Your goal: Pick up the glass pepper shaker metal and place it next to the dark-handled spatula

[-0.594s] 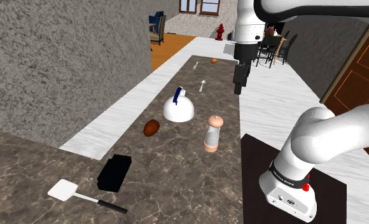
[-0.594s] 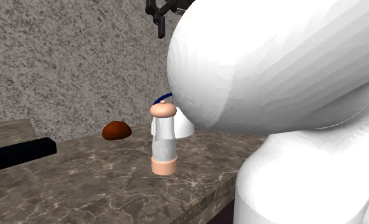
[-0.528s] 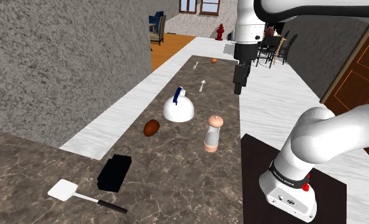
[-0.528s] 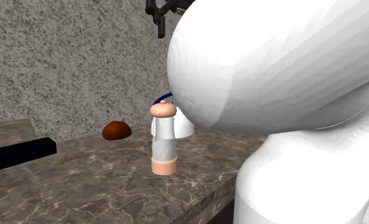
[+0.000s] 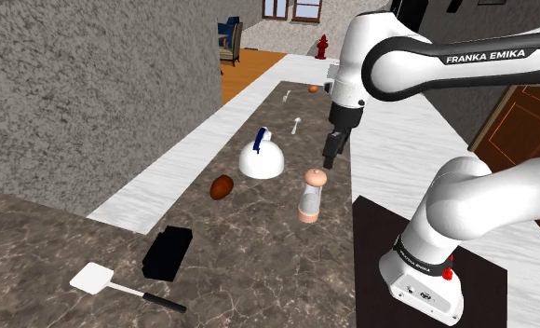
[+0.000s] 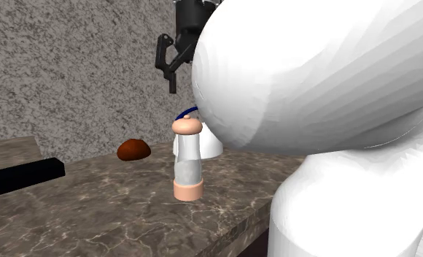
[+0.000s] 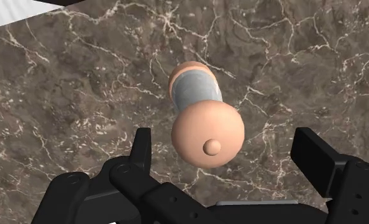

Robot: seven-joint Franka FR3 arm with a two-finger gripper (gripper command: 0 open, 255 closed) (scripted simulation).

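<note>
The gripper [image 7: 222, 143] hangs with its two black fingers spread wide, clasping nothing. Straight below it stands the pepper shaker [image 7: 201, 118], whose rounded peach cap sits in the gap between the fingers and touches neither. In the shoulder view the gripper [image 5: 330, 158] is just above the shaker [image 5: 312, 196], a little toward the far side of it and not yet down around the cap. The second exterior view shows a clear gap between the gripper [image 6: 172, 77] and the shaker [image 6: 187, 169]. The shaker stands upright on the dark marble counter [image 5: 259, 270] near its stand-side edge. Its long axis is vertical, peach base down and knobbed cap pointing up at the hand, so the coming move looks like a plain descent until the fingers flank the grey body. Farther along the counter, toward the shoulder view's lower left, lies a black box [image 5: 168, 252]. Beyond that is the spatula [image 5: 119, 284], white blade and dark handle, well apart from the shaker.
</note>
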